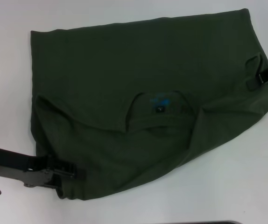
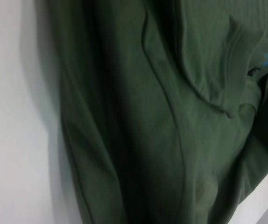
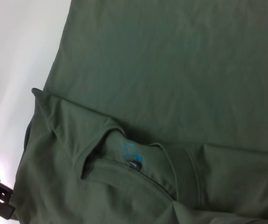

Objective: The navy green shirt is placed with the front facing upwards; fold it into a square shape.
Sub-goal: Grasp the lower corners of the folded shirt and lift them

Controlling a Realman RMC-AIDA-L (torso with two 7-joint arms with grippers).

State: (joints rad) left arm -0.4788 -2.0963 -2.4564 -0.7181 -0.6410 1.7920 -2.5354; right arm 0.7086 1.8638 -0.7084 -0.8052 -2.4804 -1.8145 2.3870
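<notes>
The navy green shirt point(image 1: 143, 93) is spread on the white table point(image 1: 227, 186), partly folded, not yet square. Its edges are gripped by the left gripper point(image 1: 71, 170) and right gripper point(image 1: 257, 79); further folds remain.

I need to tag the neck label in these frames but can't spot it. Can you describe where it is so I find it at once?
Start from the navy green shirt spread over the white table. Near its middle is the round collar opening. The label sits just inside it: a small black tab below a smear of teal print, the only bright colour on the plain green cloth.
</notes>
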